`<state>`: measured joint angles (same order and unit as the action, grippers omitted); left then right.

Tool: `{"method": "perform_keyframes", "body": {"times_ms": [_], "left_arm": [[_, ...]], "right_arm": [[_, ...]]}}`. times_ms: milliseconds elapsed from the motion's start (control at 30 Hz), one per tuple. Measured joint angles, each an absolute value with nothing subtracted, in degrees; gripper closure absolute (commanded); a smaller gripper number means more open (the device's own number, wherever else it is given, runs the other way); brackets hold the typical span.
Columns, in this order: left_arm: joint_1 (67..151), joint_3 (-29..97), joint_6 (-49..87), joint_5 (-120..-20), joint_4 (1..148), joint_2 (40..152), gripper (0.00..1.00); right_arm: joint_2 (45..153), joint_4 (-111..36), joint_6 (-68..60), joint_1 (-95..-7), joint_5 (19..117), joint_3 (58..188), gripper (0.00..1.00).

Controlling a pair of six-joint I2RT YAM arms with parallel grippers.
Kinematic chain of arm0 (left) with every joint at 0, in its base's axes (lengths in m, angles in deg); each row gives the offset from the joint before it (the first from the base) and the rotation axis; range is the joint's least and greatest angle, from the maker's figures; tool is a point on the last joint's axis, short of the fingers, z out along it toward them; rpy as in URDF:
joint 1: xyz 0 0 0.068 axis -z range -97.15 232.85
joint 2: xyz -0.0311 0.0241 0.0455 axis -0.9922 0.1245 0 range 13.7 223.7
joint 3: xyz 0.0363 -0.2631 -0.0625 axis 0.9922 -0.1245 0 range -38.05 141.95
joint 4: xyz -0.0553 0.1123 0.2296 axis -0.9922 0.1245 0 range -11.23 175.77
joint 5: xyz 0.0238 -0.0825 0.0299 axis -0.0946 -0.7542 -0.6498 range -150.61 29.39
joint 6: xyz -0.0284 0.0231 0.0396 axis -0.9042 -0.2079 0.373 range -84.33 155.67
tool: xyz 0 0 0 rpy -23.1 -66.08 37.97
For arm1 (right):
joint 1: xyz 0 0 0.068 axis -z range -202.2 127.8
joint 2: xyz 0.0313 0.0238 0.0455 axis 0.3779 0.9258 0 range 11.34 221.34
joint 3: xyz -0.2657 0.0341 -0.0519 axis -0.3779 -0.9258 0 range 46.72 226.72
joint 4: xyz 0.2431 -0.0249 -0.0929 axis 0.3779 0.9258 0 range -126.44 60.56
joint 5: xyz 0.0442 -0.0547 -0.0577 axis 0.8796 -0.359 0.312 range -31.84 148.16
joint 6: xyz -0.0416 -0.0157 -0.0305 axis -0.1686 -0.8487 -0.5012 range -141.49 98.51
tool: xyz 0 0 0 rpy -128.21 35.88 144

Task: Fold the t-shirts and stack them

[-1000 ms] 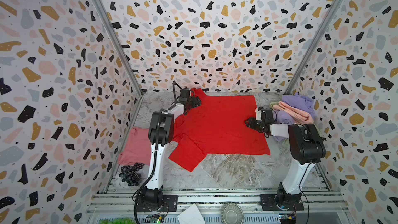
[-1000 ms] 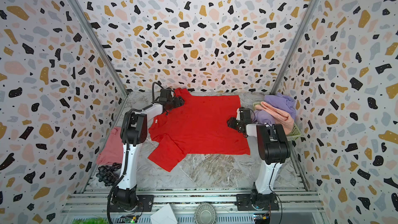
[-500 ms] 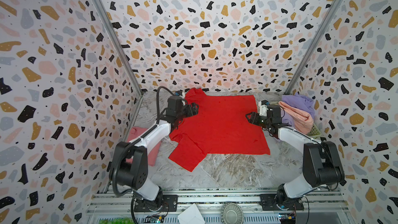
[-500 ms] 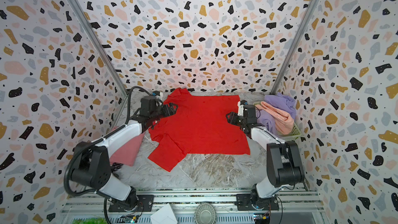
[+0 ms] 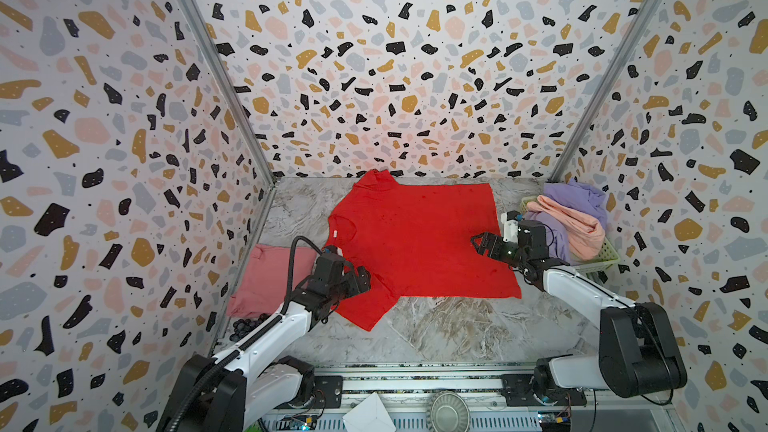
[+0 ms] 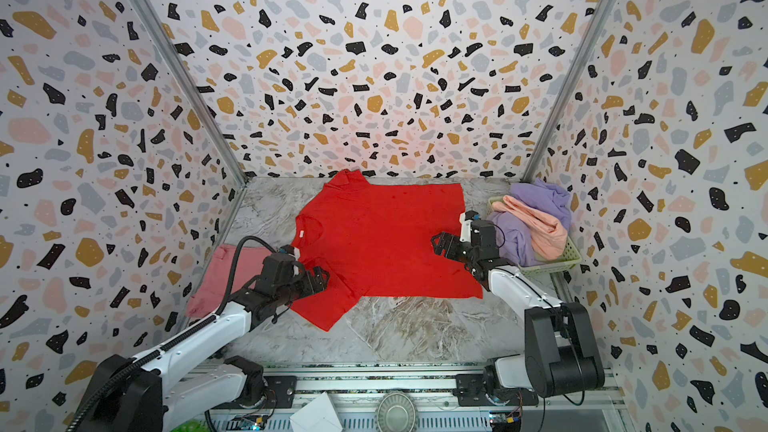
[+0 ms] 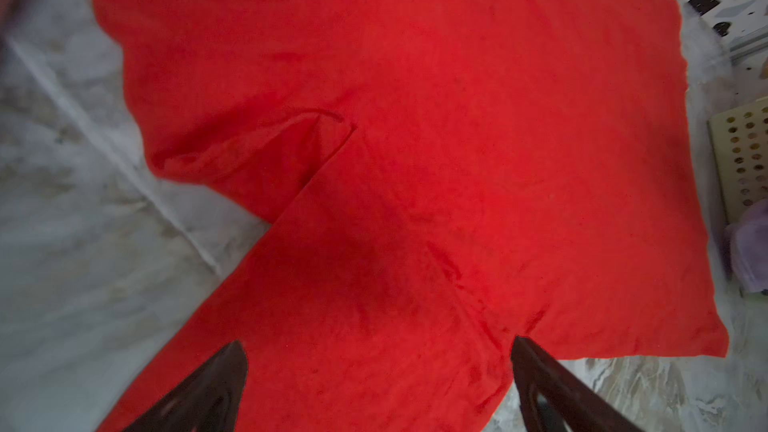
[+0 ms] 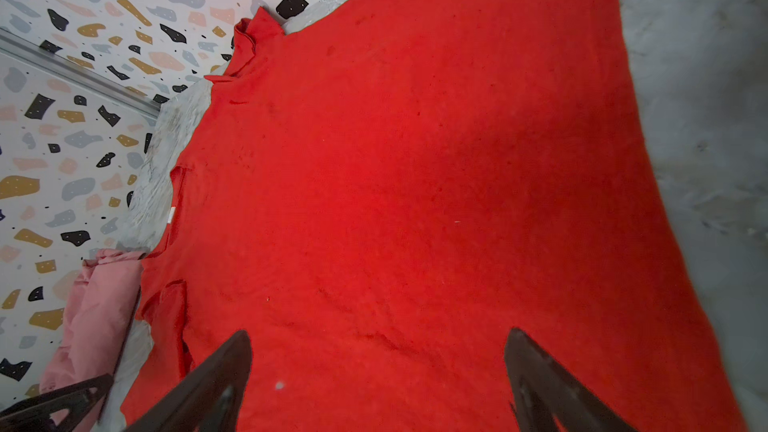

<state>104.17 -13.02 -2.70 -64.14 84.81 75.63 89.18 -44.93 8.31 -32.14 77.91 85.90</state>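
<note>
Top views are bright, even and sharp, just the walls [image 5: 104, 118] bowing wide-angle. Wrist views go softer: left fingers [image 7: 208, 392] blurry up close, dim shadow patch on the red t-shirt [image 7: 415, 168], smeary edges.

White arm links [image 5: 582, 290], black joints [image 5: 636, 351]

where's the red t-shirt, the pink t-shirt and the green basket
red t-shirt [image 5: 419, 243], in a top view, middle of its spread body
pink t-shirt [image 5: 266, 280], in a top view, middle of its fabric
basket [image 5: 600, 258], in a top view, near lattice wall
</note>
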Motion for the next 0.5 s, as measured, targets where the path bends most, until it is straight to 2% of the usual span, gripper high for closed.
{"method": "perform_keyframes", "body": {"times_ms": [167,300,500], "left_arm": [[104.8,-17.0,-4.0,-62.9,84.6,76.1,0.0],[106.0,-18.9,-4.6,-62.3,82.5,75.0,0.0],[113.6,-22.9,-8.5,-60.1,80.0,70.3,0.0]], "right_arm": [[88.5,-45.1,8.5,-32.5,77.9,84.1,0.0],[88.4,-45.9,8.5,-32.5,77.9,82.5,0.01],[90.1,-47.7,8.7,-32.5,77.8,81.4,0.01]]}}
